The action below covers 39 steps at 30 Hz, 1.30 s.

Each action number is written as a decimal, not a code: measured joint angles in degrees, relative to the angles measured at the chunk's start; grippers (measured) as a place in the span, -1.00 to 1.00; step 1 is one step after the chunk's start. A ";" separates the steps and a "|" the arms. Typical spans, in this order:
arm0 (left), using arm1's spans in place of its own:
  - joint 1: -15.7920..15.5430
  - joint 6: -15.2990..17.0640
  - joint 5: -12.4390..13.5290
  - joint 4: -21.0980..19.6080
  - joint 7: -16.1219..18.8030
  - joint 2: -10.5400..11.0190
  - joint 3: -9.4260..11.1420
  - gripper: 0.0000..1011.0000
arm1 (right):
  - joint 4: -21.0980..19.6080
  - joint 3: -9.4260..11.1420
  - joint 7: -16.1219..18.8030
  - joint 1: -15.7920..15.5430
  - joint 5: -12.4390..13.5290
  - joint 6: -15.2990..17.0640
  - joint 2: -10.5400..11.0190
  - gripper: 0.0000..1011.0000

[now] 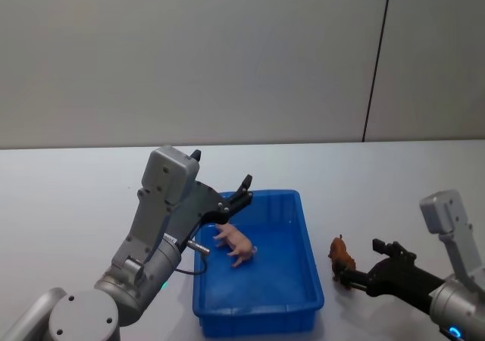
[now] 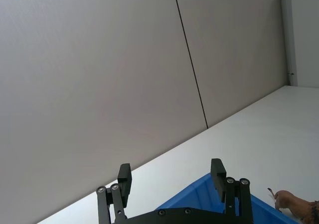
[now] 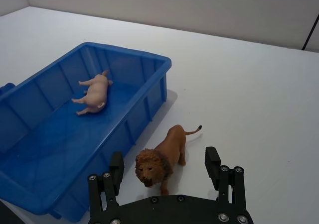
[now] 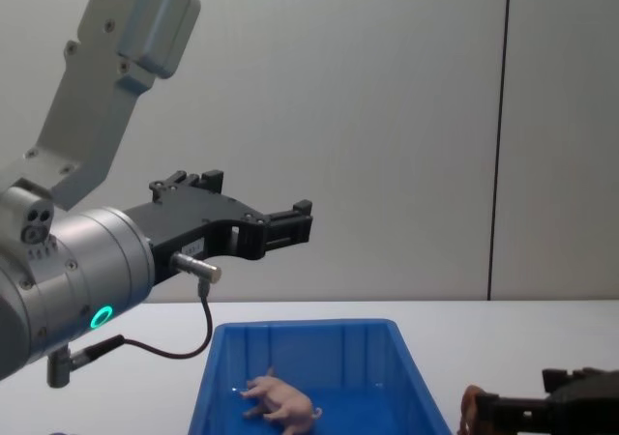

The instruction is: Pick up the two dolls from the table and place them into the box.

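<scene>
Right of the box point(image 1: 258, 322), on the table point(image 1: 394, 197), the reddish-brown animal point(image 1: 342, 259) stands with its head between the wide-open fingers point(image 3: 116, 167) of the right gripper point(image 3: 164, 158), touching neither. The pink pig point(image 1: 236, 244) lies inside the box. The left gripper point(image 2: 170, 168) hangs above the box's left rim, spread wide, holding nothing.

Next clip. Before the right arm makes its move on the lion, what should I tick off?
1. Pig lying inside the blue box: ok.
2. Lion upright on the table, beside the box and apart from its wall: ok.
3. Right claw open, with the lion lined up in its opening: ok.
4. Right claw far enough forward to close on the lion's body: cannot tell.
5. Left claw open, empty, raised above the box and away from the lion: ok.
</scene>
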 joint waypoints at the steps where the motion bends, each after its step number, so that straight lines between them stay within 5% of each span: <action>1: 0.00 0.00 0.00 0.00 0.00 0.00 0.00 0.98 | 0.35 -0.15 0.12 0.05 0.02 -0.13 -0.15 0.98; 17: 0.00 0.00 0.00 0.00 0.00 0.00 0.00 0.98 | 5.79 -1.46 -0.26 2.65 -1.40 -0.55 -2.34 0.97; 39: 0.00 0.00 0.00 0.00 0.00 0.00 0.00 0.98 | 7.75 -2.41 -2.25 3.61 -3.34 -2.57 -3.44 -0.14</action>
